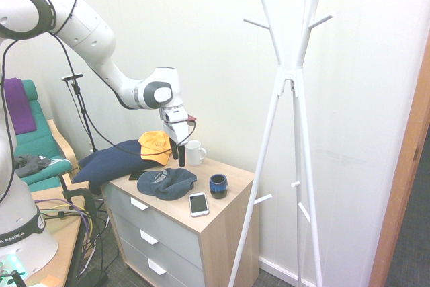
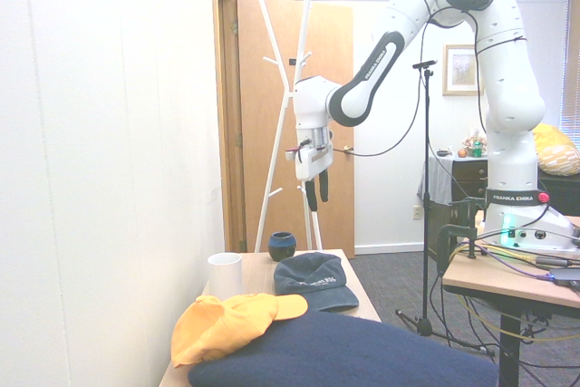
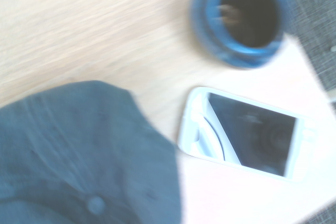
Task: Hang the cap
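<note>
A: Hanging above the cap, what did the gripper hold?

B: Nothing. Its jaws stood wide apart and pointed straight down, clear of the fabric, which reads as a descent toward the crown, not a grasp.

A: Where did the cap lie?

B: Flat on the wooden drawer unit, crown up, at the left part of the top. A white phone lay just beside it at the near edge, and a dark blue cup stood to its right; the wrist view showed all three close together.

A: Why did that crowding matter?

B: Fingers would probably have to close on cloth without nudging the phone.

A: And the surroundings?

B: A white mug and an orange cap sat farther back, the latter on a navy cushion. The white coat stand, presumably the destination, rose to the right against a pale wall.
</note>
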You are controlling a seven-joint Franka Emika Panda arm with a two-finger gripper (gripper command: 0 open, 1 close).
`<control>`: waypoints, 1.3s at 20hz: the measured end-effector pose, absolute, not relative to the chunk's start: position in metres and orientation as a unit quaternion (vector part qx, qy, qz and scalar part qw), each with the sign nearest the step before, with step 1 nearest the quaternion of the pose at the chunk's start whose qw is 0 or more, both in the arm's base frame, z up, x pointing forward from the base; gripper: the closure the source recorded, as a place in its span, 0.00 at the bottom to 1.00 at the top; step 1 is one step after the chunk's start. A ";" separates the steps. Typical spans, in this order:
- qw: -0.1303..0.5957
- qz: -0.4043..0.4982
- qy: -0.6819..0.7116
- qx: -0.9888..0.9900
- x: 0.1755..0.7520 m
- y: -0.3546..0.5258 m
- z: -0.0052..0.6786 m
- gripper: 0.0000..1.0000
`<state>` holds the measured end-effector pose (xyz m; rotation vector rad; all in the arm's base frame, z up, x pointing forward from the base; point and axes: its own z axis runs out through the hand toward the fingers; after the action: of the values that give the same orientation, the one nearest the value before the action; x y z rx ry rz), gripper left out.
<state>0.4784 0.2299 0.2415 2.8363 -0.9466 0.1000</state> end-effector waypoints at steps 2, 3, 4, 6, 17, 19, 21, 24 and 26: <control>0.082 0.025 -0.311 0.947 0.484 0.248 0.217 0.00; 0.085 0.021 -0.311 0.946 0.486 0.256 0.205 0.00; 0.087 0.019 -0.311 0.946 0.489 0.264 0.194 0.00; 0.089 0.016 -0.315 0.945 0.494 0.278 0.175 0.00; 0.090 0.000 -0.372 0.924 0.509 0.269 0.129 0.00; 0.089 -0.002 -0.375 0.923 0.505 0.264 0.124 0.00; 0.089 -0.003 -0.374 0.923 0.501 0.260 0.119 1.00; 0.088 -0.005 -0.373 0.924 0.498 0.257 0.116 1.00; 0.087 -0.004 -0.372 0.924 0.498 0.257 0.117 1.00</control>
<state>0.4979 0.2572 0.1166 2.7536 -1.1081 -0.0126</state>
